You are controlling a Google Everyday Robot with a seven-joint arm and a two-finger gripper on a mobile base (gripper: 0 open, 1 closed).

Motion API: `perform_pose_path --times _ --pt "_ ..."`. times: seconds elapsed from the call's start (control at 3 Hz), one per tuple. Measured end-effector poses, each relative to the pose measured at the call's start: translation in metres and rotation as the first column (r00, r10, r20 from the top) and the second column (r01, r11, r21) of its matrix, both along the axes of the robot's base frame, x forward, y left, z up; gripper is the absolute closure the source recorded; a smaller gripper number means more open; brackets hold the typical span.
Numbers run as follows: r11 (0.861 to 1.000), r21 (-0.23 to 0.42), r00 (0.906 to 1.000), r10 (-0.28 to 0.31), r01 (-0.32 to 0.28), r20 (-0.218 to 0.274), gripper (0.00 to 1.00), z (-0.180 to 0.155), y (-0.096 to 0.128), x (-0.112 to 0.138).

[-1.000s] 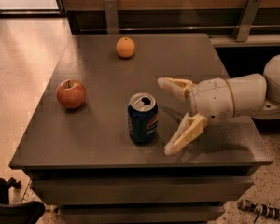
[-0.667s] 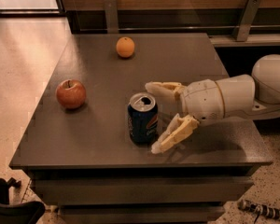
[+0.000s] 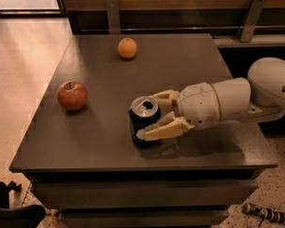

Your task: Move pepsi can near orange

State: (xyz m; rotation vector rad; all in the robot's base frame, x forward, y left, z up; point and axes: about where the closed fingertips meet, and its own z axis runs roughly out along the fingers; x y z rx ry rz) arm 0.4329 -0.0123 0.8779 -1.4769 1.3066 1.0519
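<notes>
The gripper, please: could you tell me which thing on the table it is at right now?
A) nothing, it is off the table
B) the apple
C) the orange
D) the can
D: the gripper is right at the can, near the front of the table, while the apple and the orange lie well apart from it.

Plastic gripper (image 3: 147, 117) closing on a metal can, low over the table.
The gripper's 2 cream fingers (image 3: 166, 129) are looking like smooth matt plastic, the white shell behind them showing a soft sheen. Between them the pepsi can (image 3: 143, 109) is gleaming: bare silver metal lid, glossy dark blue wall. Beneath the gripper the table (image 3: 99, 141) is showing a smooth, dark, faintly reflective top. Ahead of the fingertips the apple (image 3: 71, 95) is shining waxy; well off to the gripper's side the orange (image 3: 127, 48) is looking matt.
</notes>
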Motion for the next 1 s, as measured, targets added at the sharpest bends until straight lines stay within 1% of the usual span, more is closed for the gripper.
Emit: perform_pose_path --times 0.33,0.67,1.0 --pt "1.0 -0.001 1.0 0.004 -0.004 0.001 0.82 0.0006 0.0019 -0.0008" --pt "1.0 -0.002 1.0 0.009 -0.009 0.002 1.0 0.0013 0.0041 -0.0017" --pt "1.0 -0.002 1.0 0.009 -0.009 0.002 1.0 0.0013 0.0041 -0.0017"
